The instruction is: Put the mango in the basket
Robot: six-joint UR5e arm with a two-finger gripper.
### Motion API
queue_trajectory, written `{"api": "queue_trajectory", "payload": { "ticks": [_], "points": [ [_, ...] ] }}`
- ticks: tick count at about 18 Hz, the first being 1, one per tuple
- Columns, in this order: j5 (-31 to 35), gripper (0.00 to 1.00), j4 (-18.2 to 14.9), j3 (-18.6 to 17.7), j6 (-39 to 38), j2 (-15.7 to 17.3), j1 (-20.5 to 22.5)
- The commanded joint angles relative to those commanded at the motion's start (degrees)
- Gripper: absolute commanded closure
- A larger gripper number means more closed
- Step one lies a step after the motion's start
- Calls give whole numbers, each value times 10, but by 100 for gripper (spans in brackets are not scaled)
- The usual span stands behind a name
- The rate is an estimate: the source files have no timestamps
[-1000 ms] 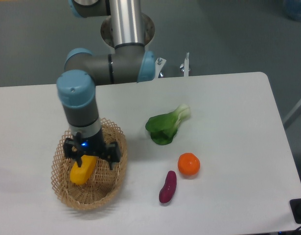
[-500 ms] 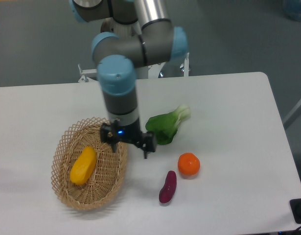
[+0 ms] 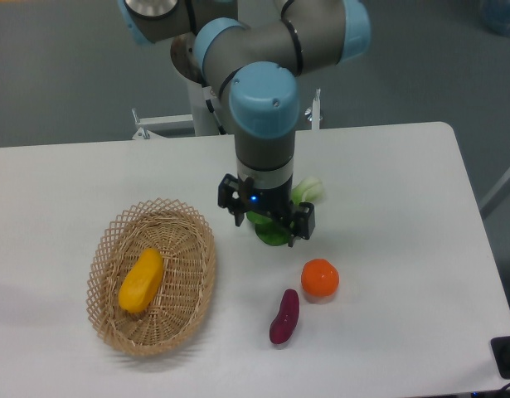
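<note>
The yellow-orange mango (image 3: 142, 280) lies lengthwise inside the tan wicker basket (image 3: 192, 294) at the left of the table. My gripper (image 3: 266, 229) hangs well to the right of the basket, above the green leafy vegetable (image 3: 275, 233). Its fingers stand apart and hold nothing. The arm covers most of that vegetable.
A round orange (image 3: 320, 278) sits right of centre, with a purple sweet potato (image 3: 284, 316) just below and left of it. The white table's right edge (image 3: 478, 224) runs down the right side. A dark object (image 3: 507, 356) sits at the bottom right corner.
The gripper let go of the mango in the basket, rose, and swung right across the table to above the leafy vegetable. The mango stays where it was dropped.
</note>
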Motion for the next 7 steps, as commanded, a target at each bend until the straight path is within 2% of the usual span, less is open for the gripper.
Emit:
{"api": "queue_trajectory", "payload": {
  "ticks": [7],
  "points": [
    [1, 0, 0, -2, 0, 3, 3]
  ]
}}
